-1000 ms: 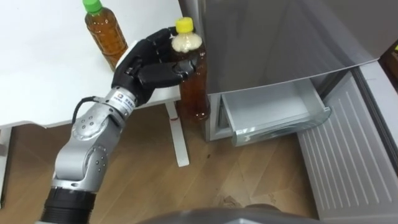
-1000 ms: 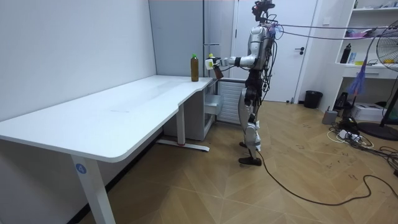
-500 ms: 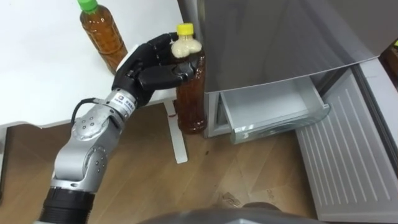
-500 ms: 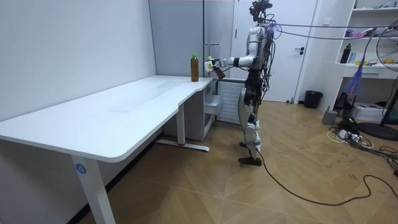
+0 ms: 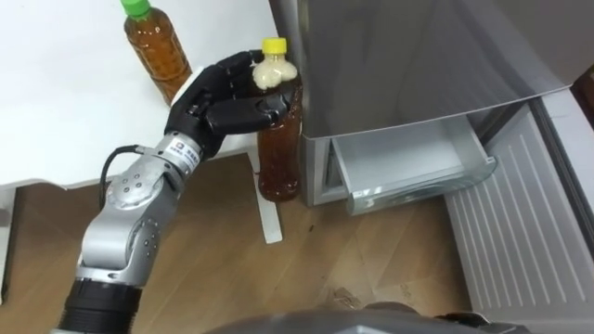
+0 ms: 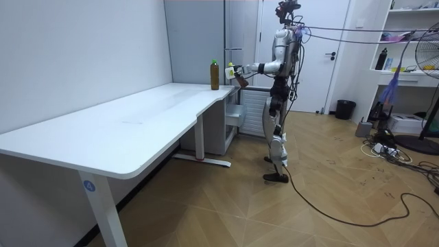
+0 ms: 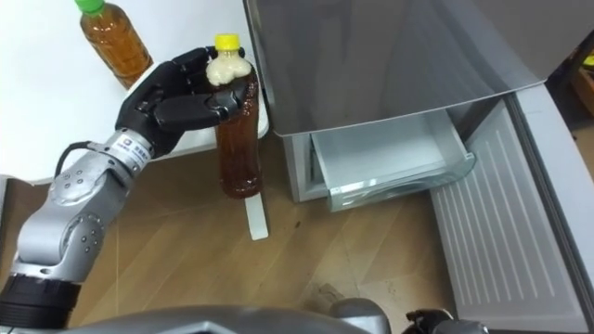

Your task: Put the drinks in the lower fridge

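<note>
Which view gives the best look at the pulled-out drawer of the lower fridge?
The right eye view: the drawer lies near the middle, seen from above, with its inside and clear front edge both in sight. The left eye view shows much the same, further to the side. In the room view it is small and distant, past the white table.

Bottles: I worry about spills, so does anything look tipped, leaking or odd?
Only a tilt stands out: the yellow-capped bottle hangs tilted, capped, in the left robot hand; the green-capped bottle stands upright on the table.

Two bottles [image 5: 278,165] [image 5: 160,56], one fridge [image 5: 418,56], one table [image 5: 65,102]
</note>
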